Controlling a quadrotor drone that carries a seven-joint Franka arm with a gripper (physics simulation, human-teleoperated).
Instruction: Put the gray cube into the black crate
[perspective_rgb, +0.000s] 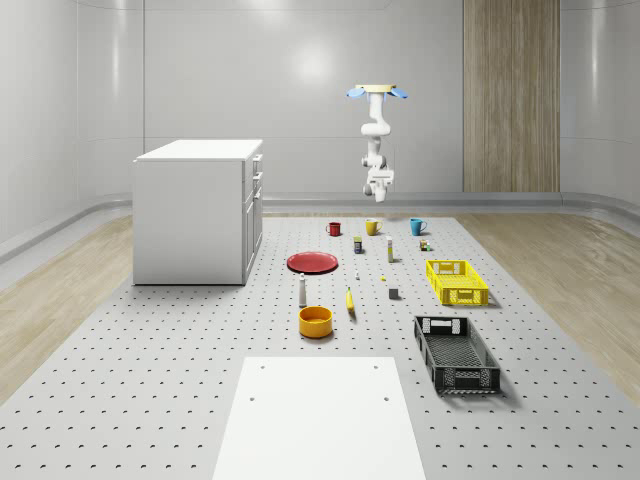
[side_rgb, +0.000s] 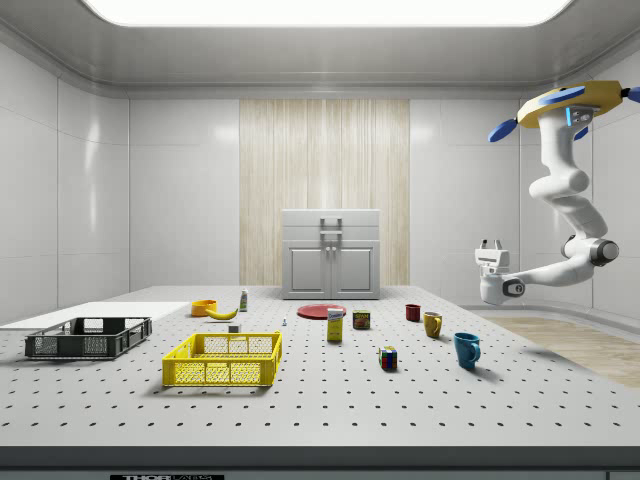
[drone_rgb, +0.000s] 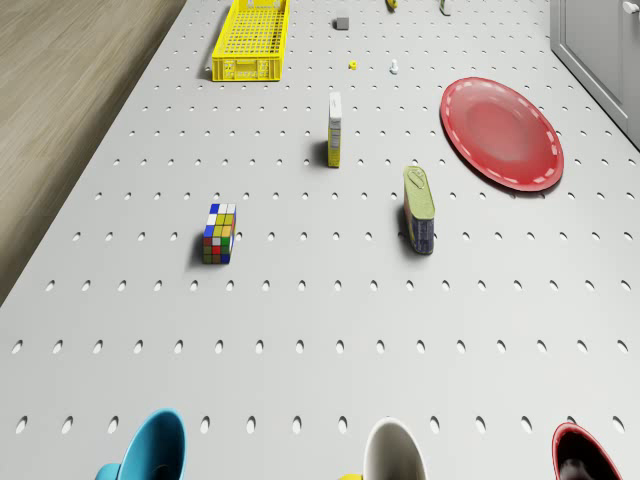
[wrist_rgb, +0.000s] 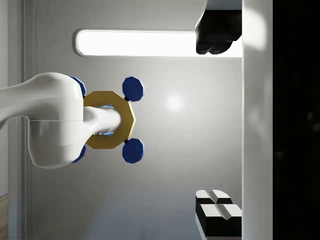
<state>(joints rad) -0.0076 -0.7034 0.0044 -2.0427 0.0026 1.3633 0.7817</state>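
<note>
In the whole-scene view, a white cabinet with drawers (perspective_rgb: 200, 210) stands at the left on the grey perforated counter (perspective_rgb: 150, 380). Toward the middle lie a flat red plate (perspective_rgb: 313, 262) and, lower down, a round orange bowl (perspective_rgb: 315, 320). Right of centre sits the small gray cube (perspective_rgb: 394, 293), resting on the counter just left of the yellow slatted crate (perspective_rgb: 457, 282). The black slatted crate (perspective_rgb: 456, 353) lies at the lower right, well apart from the cube. My drone body, yellow with blue rotors (perspective_rgb: 377, 92), hovers high in the upper right of centre, over the far row of mugs. In the side view my white arm (side_rgb: 560, 190) curls down at the right edge, and my claw (side_rgb: 489, 245) points upward, its fingers parted and holding nothing, far from the cube.
</note>
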